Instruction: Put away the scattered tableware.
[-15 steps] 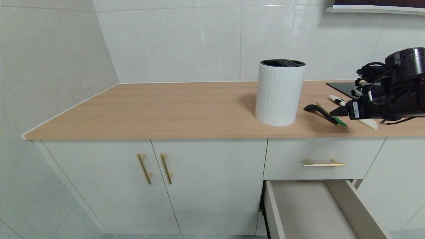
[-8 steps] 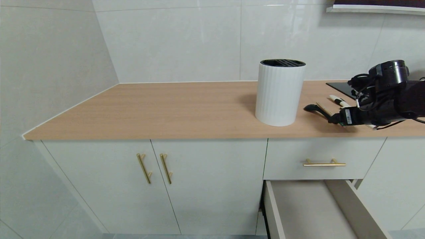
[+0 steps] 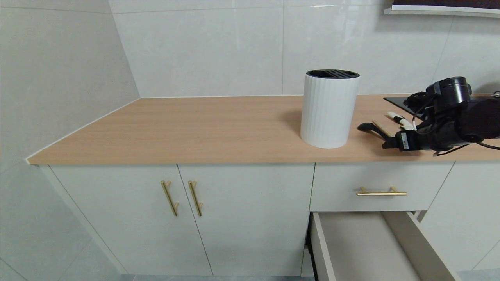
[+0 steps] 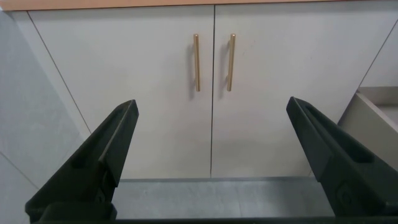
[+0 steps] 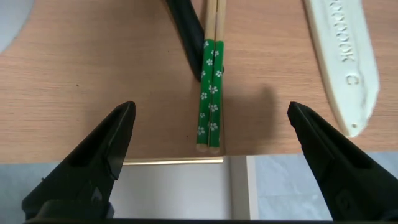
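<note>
At the counter (image 5: 93, 93) front edge, chopsticks (image 5: 210, 93) are lying against a black utensil (image 5: 186, 31), with a white knife (image 5: 345, 62) nearby. They are being straddled by the right gripper (image 5: 210, 107), its jaws wide open and gripping nothing. Lower down, the left gripper (image 4: 211, 102) is being held with its jaws apart, facing the cabinet doors (image 4: 280, 112).

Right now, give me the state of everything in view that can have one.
Lower white cabinet drawer: pulled open.
Upper white drawer with gold handle: shut.
White double cabinet doors: shut.
White ribbed cylindrical holder: upright.
Green-tipped wooden chopsticks: lying flat, not gripped.
Left end effector: open, empty.
Right end effector: open, lined up on the chopsticks.
</note>
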`<state>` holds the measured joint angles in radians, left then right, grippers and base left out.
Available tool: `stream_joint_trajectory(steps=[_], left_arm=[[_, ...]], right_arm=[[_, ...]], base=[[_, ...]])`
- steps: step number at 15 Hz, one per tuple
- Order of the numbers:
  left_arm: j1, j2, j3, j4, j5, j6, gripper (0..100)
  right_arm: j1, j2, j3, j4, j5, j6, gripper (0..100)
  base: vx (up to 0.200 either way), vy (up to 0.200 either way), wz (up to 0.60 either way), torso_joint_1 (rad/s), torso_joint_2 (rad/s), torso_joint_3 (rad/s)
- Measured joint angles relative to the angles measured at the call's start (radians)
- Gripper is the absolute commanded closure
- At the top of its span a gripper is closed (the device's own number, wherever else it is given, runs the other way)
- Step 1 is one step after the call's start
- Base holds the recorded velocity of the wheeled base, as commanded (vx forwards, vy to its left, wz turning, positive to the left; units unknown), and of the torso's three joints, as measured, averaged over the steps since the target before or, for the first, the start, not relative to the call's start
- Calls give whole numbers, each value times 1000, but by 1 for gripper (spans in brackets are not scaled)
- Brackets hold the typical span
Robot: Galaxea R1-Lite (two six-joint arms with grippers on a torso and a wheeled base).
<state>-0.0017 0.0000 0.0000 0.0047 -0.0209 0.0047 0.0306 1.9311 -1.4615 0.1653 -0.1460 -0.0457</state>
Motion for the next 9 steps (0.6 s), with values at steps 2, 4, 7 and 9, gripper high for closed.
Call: stream_joint_trajectory(steps=[2,4,7,9], left_arm=[[0,0,0,0,0,0,0],[0,0,0,0,1,0,0],[0,0,0,0,0,0,0],[0,0,0,0,0,0,0]], right_arm=[[0,9,-4,0,0,0,0],[0,15,-6,0,0,0,100],[0,20,-11,33,0,0,100],[-1,21,-24,66,0,0,100]], base=[[0,0,0,0,0,0],[0,0,0,0,0,0],[0,0,0,0,0,0],[0,0,0,0,0,0]])
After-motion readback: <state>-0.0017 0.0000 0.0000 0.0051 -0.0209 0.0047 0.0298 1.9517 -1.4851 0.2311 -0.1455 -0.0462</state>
